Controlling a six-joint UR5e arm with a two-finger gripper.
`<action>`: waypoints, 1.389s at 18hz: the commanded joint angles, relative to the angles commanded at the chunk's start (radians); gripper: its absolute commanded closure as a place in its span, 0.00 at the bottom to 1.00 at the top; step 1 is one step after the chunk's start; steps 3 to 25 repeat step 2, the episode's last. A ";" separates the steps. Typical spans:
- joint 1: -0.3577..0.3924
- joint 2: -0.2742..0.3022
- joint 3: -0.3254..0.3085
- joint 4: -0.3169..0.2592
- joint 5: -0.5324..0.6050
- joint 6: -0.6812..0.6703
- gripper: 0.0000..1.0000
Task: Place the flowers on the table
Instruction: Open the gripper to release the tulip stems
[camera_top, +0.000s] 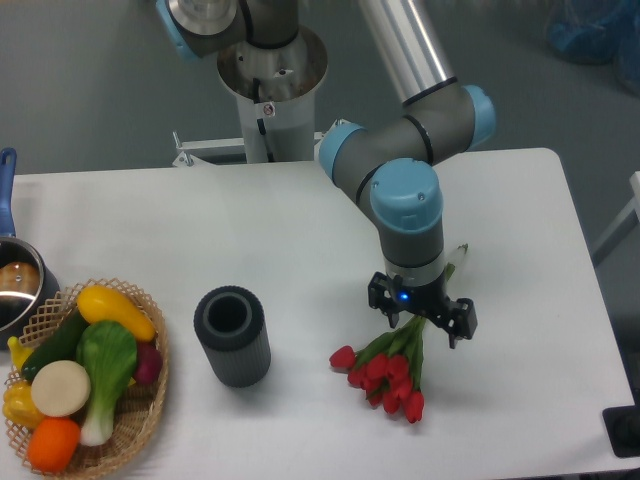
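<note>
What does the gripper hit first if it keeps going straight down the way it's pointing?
Most likely the flowers: the gripper points down right over their green stems, which lie on the table. The white tabletop comes just under them. From this single view, how high the fingers sit above the stems is unclear.

My arm reaches down from the upper middle, its grey links bent at the blue-capped elbow, wrist pointing straight down. The claw (421, 322) hangs low with its black fingers (462, 320) spread to either side; they grip nothing.
</note>
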 joint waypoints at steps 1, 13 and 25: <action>-0.002 0.000 0.000 0.000 0.000 -0.002 0.00; -0.002 0.000 -0.002 0.000 0.000 0.000 0.00; -0.002 0.000 -0.002 0.000 0.000 0.000 0.00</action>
